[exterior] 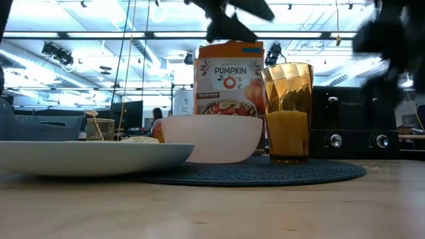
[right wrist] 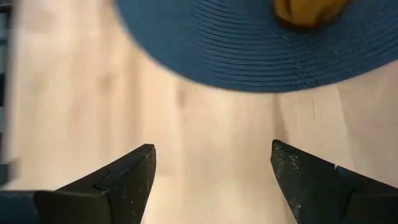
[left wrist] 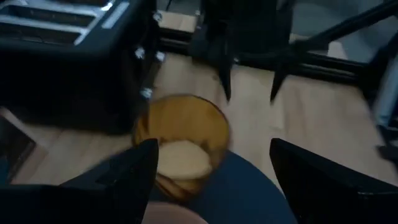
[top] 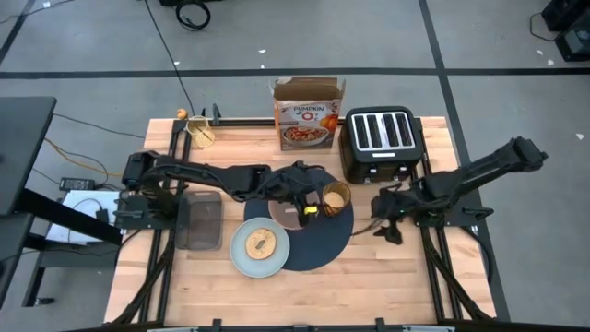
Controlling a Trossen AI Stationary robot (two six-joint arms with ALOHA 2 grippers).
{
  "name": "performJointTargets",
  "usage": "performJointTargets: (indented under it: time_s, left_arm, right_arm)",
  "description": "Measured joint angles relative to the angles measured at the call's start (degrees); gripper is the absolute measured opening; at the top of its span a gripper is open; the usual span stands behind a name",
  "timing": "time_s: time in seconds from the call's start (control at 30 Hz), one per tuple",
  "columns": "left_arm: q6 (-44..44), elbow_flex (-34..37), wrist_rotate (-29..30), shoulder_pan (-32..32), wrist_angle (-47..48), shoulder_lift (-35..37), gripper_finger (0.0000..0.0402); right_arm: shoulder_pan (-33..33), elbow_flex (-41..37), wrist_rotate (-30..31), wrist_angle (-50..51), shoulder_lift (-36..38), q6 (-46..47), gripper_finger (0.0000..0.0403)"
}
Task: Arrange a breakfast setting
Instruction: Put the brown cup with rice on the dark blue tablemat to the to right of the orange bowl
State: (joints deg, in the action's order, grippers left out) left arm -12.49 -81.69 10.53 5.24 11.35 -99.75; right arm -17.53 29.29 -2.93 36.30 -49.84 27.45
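The round dark-blue placemat (top: 323, 242) lies at mid-table. On it stand the pinkish bowl (exterior: 212, 138) and the amber glass (top: 336, 196), which holds yellow liquid (exterior: 287, 131). The pale-blue plate (top: 241, 258) with the bread (top: 262, 243) overlaps the placemat's left edge. My left gripper (top: 311, 201) hangs open above the bowl, just left of the glass (left wrist: 180, 146), touching nothing. My right gripper (top: 385, 224) is open over bare wood, right of the placemat (right wrist: 249, 43). Something reddish (exterior: 158, 130) shows behind the bowl. I cannot make out the spoon.
The black toaster (top: 380, 138) and the cereal box (top: 309, 115) stand at the far edge behind the placemat. A grey tray (top: 203, 221) lies left of the plate, and a small cup (top: 198, 132) stands at the far left. Bare wood lies along the near edge.
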Motion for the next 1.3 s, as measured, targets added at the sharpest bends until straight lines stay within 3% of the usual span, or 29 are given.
performJointTargets:
  time_s: [0.2,0.47,0.6,0.8,1.0,1.3]
  left_arm:
    - [-8.75,-0.02,-0.23,3.99,9.31,5.55,0.0313]
    - [-21.11,0.01,-0.31,11.10,15.66,7.68,0.0313]
    - [-27.26,0.04,-0.12,14.38,18.80,10.14,0.0313]
    - [-27.03,-0.07,2.40,17.28,25.06,17.22,0.0313]
    - [-25.66,-0.04,9.86,17.43,33.95,23.64,0.0313]
    - [-17.11,-0.04,13.08,15.77,33.89,30.66,0.0313]
  right_arm:
    - [-7.07,24.72,7.56,20.28,-5.19,-1.12,0.0311]
    - [-3.58,43.26,10.43,24.08,-21.00,-13.73,0.0296]
    - [-0.02,47.62,9.50,24.50,-26.88,-20.04,0.0281]
    - [5.80,48.73,8.52,24.39,-33.69,-26.12,0.0262]
    - [9.00,48.73,7.74,24.02,-38.83,-26.96,0.0236]
    - [9.52,48.73,7.32,24.89,-44.01,-27.91,0.0175]
